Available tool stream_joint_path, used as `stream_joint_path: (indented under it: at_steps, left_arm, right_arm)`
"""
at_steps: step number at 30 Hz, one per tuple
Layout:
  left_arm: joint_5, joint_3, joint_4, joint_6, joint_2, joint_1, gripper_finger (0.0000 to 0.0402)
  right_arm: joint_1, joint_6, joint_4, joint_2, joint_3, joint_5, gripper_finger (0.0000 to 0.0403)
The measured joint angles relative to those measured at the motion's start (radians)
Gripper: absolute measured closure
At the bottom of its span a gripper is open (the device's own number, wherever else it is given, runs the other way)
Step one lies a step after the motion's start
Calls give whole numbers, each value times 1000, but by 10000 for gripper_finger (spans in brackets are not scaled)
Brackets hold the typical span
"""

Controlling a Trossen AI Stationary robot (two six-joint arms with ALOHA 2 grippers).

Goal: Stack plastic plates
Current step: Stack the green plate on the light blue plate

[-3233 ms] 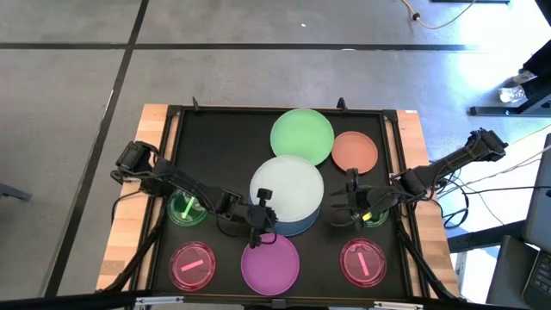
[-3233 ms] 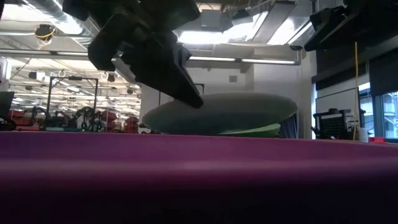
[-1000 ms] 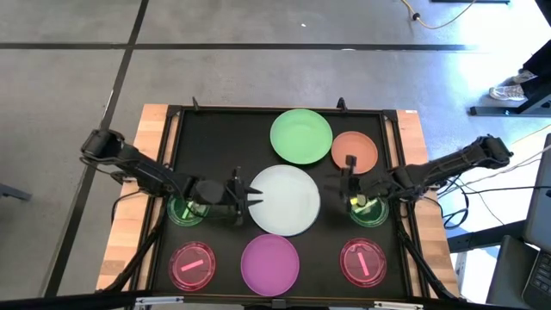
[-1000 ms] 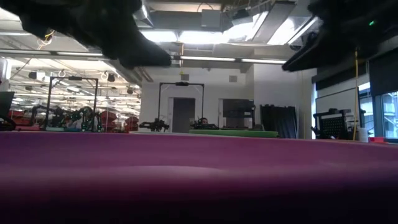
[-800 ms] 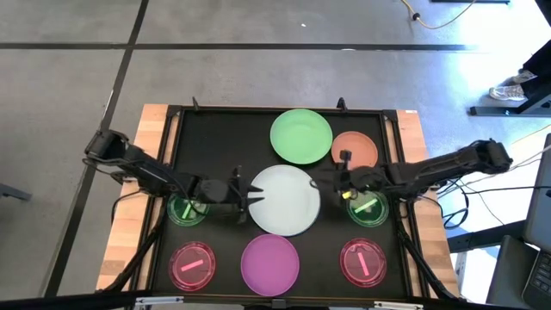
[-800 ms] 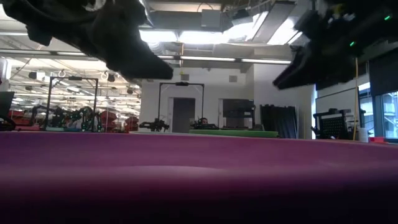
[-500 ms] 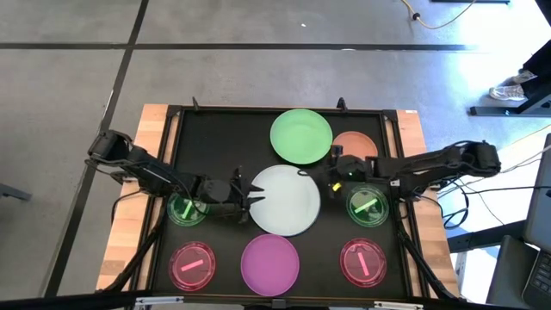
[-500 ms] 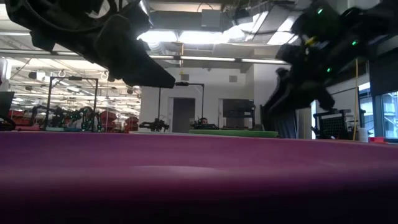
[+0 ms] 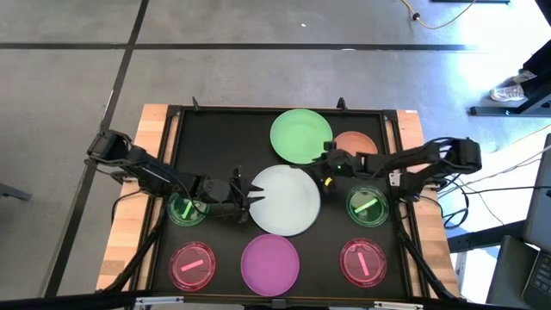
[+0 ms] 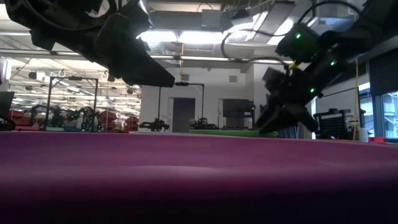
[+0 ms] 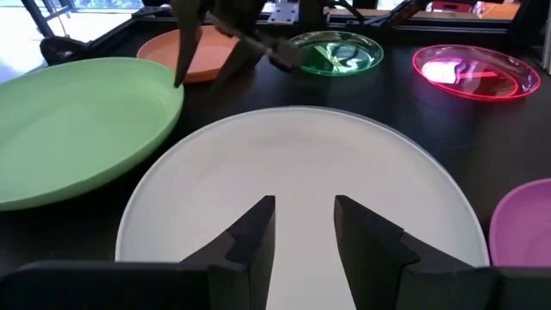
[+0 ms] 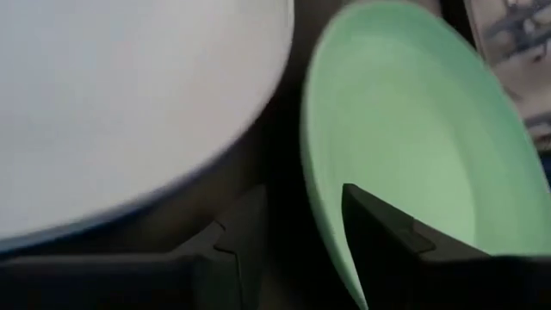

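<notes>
White plate (image 9: 285,200) mid-table, blue rim showing beneath its edge in right wrist view. Left gripper (image 9: 240,195) at white plate's left edge, jaws spread, empty. Right gripper (image 9: 322,170) in dark gap between white plate and green plate (image 9: 301,136), jaws spread, straddling green plate's near rim. Orange plate (image 9: 355,143) just beside green plate. Magenta plate (image 9: 270,263) near front edge, apart from white plate.
</notes>
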Motion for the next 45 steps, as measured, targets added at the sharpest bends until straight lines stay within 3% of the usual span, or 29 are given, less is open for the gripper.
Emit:
stream_joint_path:
  at_steps: [11, 22, 34, 45]
  left_arm:
    - [0, 0, -1, 0, 0, 0, 288]
    - [0, 0, -1, 16, 0, 0, 288]
    - [0, 0, -3, 20, 1, 0, 288]
    - [-1, 0, -7, 26, 1, 0, 288]
  right_arm:
    - [-79, -5, 23, 117, 17, -40, 269]
    - [-75, -66, 24, 120, 17, -9, 396]
    - [-75, -76, 7, 64, 56, -16, 397]
    - [-25, -91, 2, -73, 56, -95, 401]
